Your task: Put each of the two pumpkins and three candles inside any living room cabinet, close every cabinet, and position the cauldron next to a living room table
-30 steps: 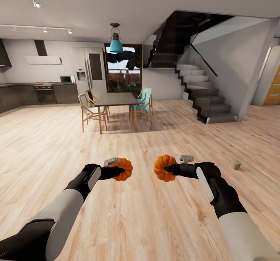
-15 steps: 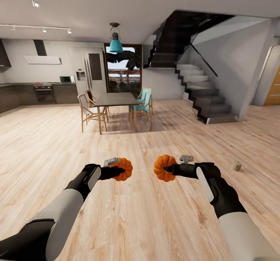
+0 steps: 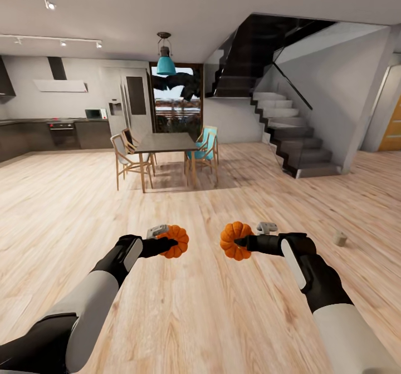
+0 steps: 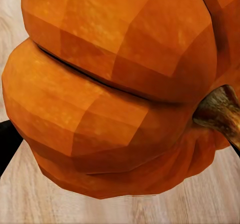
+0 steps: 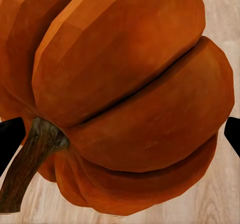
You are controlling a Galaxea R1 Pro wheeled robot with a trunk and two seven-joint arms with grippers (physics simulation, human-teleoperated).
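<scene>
Room: looking out over an open-plan space with a pale plank floor [image 3: 200, 318], a kitchen along the far left wall, a dark staircase [image 3: 289, 140] at far right.
Left tool [image 3: 174, 244]: clamping one pumpkin [image 3: 177, 241], held out low over the floor, left of centre; in the left wrist view the pumpkin [image 4: 120, 94] is sitting tight between the fingers, its stem pointing sideways.
Right tool [image 3: 240, 242]: closed round the other pumpkin [image 3: 236, 240], held level with the first and well apart from it; in the right wrist view that pumpkin [image 5: 120, 99] is wedged between the dark fingertips [image 5: 10, 139].
Candle [image 3: 340, 238]: standing alone on the floor at near right, beyond the right forearm, untouched.
Progress: judging both pumpkins picked up but not yet stowed; one candle waiting on the floor; stowing, drawer closing and cauldron placing all judged to be undone, as far as these pictures go.
Step in hand: apparently carrying the two pumpkins toward wherever the cabinet stands.
Around: dark dining table [image 3: 166, 142] with wooden chairs [image 3: 127, 160] at mid-distance, a teal pendant lamp [image 3: 166, 65] hanging above it, a glazed door [image 3: 177, 104] behind, an orange door [image 3: 390, 129] at the far right edge.
In the way: nothing lying on the floor directly ahead of the tools; dining set and stairs standing far off; candle sitting aside at right, worth steering the base clear of.
</scene>
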